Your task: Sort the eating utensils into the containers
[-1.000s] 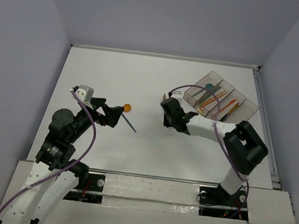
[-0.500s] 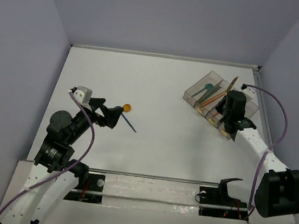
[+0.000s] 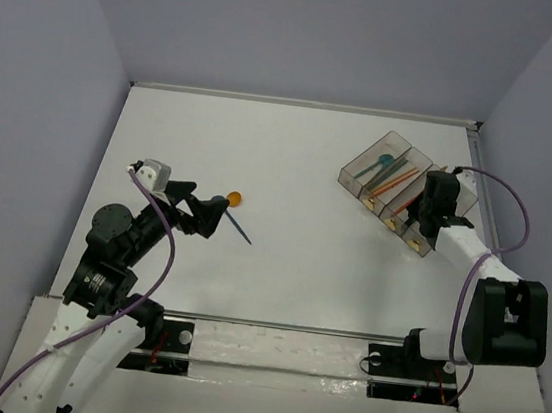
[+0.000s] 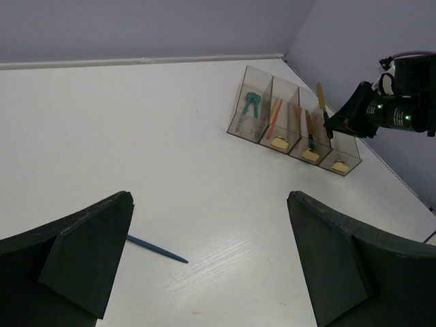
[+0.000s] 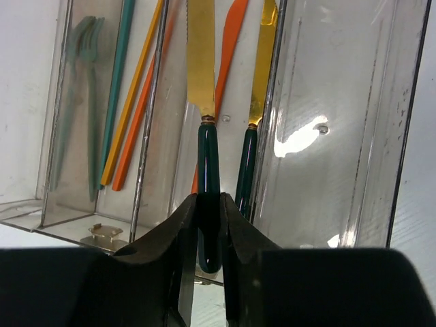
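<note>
The containers [image 3: 371,158] are four joined smoky bins at the far right, also in the left wrist view [image 4: 253,75]. My right gripper [image 3: 430,200] is shut [image 5: 208,201] on a knife with a dark green handle and gold blade [image 5: 201,68], held over the third bin [image 5: 178,129]. That bin holds an orange knife [image 5: 231,41] and a second green-handled knife [image 5: 262,61]. Teal and orange utensils lie in the left bins. My left gripper [image 3: 213,214] is open and empty [image 4: 210,197] beside a dark blue utensil [image 3: 238,226] and an orange spoon [image 3: 234,199].
The dark blue utensil's thin end [image 4: 157,251] lies on the white table away from my left finger [image 4: 88,252]. The rightmost bin [image 5: 340,102] looks empty. A raised rail [image 3: 489,233] runs along the table's right edge beside the bins.
My right arm swung from the table's middle to the bins carrying the knife, then lowered it toward the third bin. The left arm has not moved.
</note>
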`<state>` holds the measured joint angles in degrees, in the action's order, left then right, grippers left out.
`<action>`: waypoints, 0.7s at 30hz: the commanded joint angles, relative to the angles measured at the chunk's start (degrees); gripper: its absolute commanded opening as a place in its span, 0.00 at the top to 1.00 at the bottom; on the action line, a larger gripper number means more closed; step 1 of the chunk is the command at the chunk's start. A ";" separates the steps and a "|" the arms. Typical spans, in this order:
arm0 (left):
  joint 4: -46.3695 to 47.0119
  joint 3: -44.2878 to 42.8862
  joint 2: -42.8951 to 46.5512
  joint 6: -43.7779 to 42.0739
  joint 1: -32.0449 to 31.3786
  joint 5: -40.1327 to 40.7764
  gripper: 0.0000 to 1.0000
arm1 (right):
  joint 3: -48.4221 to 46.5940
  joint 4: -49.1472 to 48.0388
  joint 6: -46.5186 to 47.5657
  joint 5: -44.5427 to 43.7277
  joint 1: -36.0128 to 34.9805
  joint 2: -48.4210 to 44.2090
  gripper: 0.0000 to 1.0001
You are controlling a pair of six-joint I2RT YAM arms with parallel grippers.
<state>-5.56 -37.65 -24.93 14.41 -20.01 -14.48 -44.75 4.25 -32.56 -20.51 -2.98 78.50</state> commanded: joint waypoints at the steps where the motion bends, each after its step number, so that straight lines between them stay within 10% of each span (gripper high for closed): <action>1: 2.84 -1.73 -0.38 -0.09 0.41 -0.99 0.01 | -0.07 -3.64 -0.67 1.26 0.08 -0.10 0.71; 4: 2.84 -1.64 -0.65 -0.18 0.41 -1.08 0.01 | -0.60 -3.64 0.65 3.36 0.08 -1.24 0.46; 12: 2.93 -1.64 -0.56 -0.09 0.41 -0.90 0.01 | -0.07 -5.46 2.49 13.20 -3.16 -7.83 0.40; 21: 1.96 -1.99 0.84 -0.09 0.94 3.30 0.01 | -6.21 -8.80 8.29 14.36 -34.15 4.44 0.39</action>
<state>-5.52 -37.65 -25.26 14.41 -19.38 -14.11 -47.53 -0.14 -28.14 -8.03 -27.29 76.77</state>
